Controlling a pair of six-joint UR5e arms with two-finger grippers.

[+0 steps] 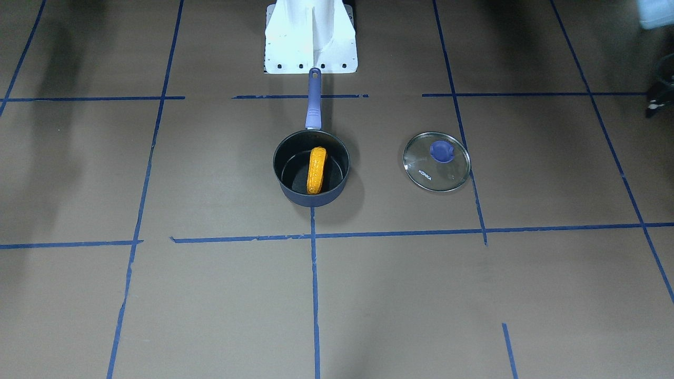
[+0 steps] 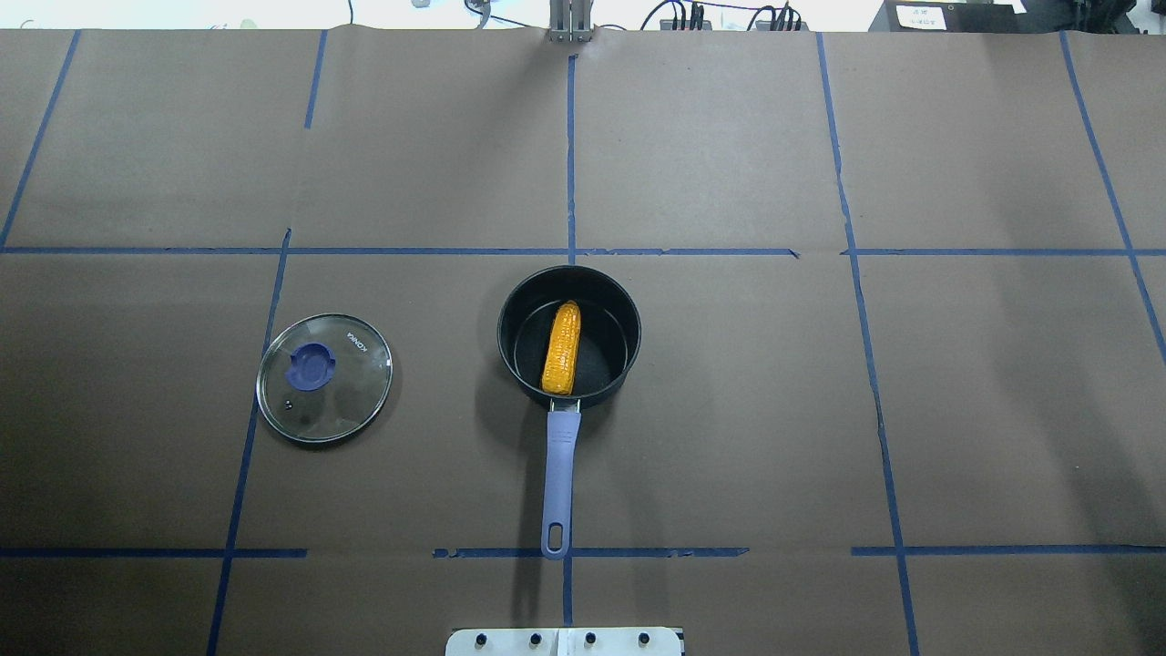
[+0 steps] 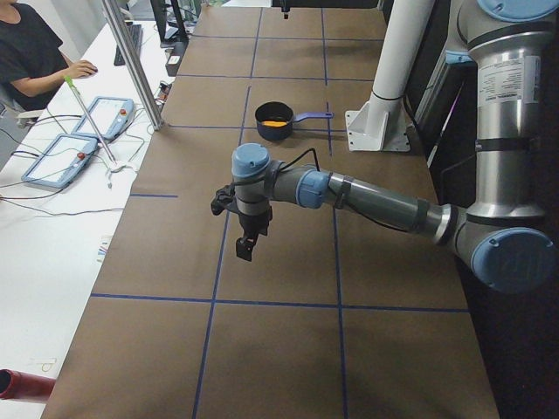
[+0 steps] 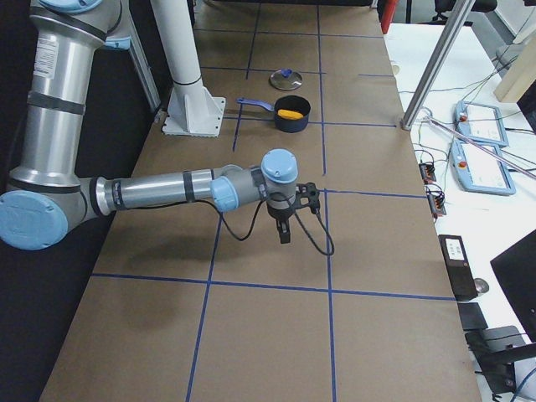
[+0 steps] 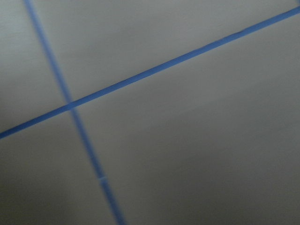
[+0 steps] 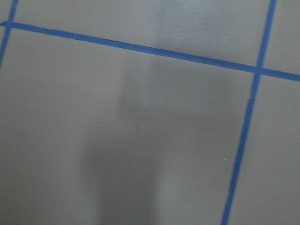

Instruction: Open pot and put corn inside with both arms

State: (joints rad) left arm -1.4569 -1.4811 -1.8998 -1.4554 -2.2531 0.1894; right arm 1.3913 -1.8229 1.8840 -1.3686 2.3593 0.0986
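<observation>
The dark navy pot [image 2: 511,357] stands open at the table's middle, its periwinkle handle [image 2: 559,474] pointing toward the robot base. The orange-yellow corn [image 2: 562,348] lies inside it, and also shows in the front-facing view [image 1: 316,169]. The glass lid [image 2: 342,401] with the blue knob [image 2: 311,366] lies flat on the table on the robot's left of the pot [image 1: 310,199]. My left gripper [image 3: 246,249] hangs above the table far out at the left end. My right gripper [image 4: 285,234] hangs far out at the right end. I cannot tell whether either is open or shut.
The table is covered in brown paper with a grid of blue tape lines. The white base stand [image 1: 310,37] is behind the pot handle. Both wrist views show only paper and tape. An operator's desk with pendants [image 3: 79,140] runs along the far side.
</observation>
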